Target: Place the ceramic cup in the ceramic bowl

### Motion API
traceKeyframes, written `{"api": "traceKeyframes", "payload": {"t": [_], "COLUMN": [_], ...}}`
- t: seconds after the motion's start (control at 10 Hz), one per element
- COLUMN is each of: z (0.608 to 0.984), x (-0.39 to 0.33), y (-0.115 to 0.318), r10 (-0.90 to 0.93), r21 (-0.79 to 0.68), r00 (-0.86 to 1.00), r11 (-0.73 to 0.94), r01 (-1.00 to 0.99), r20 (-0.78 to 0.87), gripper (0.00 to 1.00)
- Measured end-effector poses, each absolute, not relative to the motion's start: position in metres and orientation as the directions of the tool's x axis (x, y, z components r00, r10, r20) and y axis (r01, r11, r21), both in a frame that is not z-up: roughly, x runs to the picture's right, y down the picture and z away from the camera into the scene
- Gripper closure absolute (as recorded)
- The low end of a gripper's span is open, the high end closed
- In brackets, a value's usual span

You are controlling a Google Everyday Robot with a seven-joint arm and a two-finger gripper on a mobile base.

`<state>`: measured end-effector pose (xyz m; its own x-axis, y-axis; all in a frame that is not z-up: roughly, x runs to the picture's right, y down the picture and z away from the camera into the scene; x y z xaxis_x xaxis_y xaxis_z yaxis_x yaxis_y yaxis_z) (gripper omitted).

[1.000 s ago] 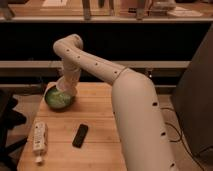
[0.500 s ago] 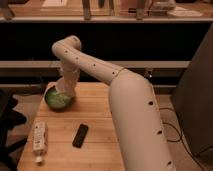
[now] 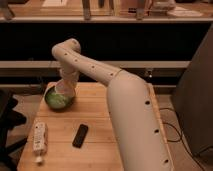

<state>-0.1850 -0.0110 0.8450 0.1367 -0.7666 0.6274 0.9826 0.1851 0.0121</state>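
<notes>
The green ceramic bowl (image 3: 56, 99) sits at the back left of the wooden table (image 3: 95, 120). My cream arm reaches over it, and my gripper (image 3: 64, 90) hangs down into the bowl's right side. A pale whitish shape at the gripper's tip, inside the bowl, looks like the ceramic cup (image 3: 63, 91). I cannot separate the cup from the gripper.
A white bottle lies near the table's front left. A black remote-like slab (image 3: 80, 135) lies in the front middle. My large arm link covers the table's right side. Dark shelving stands behind the table.
</notes>
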Motion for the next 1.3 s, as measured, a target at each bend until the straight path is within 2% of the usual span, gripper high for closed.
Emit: {"api": "traceKeyframes", "payload": {"t": [0.7, 0.9, 1.2, 1.3], "z": [0.853, 0.854, 0.857, 0.858], "x": [-0.186, -0.186, -0.185, -0.185], "y": [-0.004, -0.003, 0.000, 0.001], "r10": [-0.769, -0.769, -0.770, -0.769], "r21": [0.024, 0.026, 0.030, 0.031], "r00": [0.121, 0.119, 0.113, 0.111], "r11": [0.175, 0.173, 0.169, 0.167], "r01": [0.984, 0.985, 0.985, 0.985], "r20": [0.628, 0.628, 0.628, 0.629], "gripper": [0.99, 0.94, 0.92, 0.87]}}
